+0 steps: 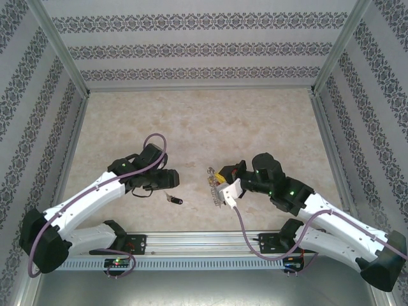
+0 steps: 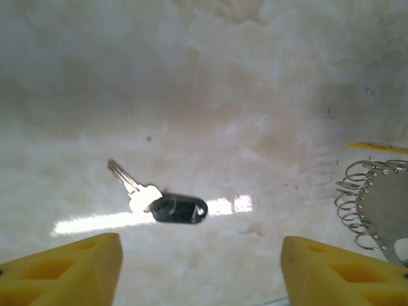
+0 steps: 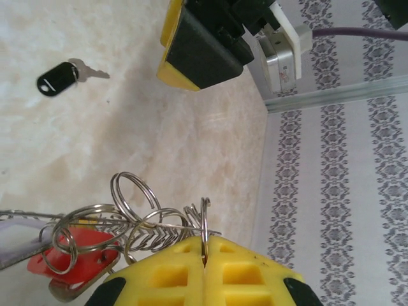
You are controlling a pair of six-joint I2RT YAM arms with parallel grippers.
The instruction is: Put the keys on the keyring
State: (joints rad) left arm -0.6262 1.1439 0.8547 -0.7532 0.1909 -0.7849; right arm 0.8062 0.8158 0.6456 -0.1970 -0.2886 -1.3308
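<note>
Marbled beige tabletop (image 1: 191, 121) under the key (image 1: 174, 201), damask-striped walls (image 1: 191, 48) around

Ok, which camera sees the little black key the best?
The left wrist view: the key lies large and whole, black head and silver blade both plain. In the top view the key is a tiny dark speck; in the right wrist view the key is small, near a corner.

Left white-and-black arm (image 1: 83, 199) and right one (image 1: 344, 220) both reach in from the near edge, wrists angled toward each other. Left gripper (image 2: 201, 258) has its yellow fingers (image 2: 64, 271) spread wide, nothing between. Right gripper (image 3: 204, 258) is pinched tight on the thin silvery wire keyring (image 3: 203, 217).
</note>
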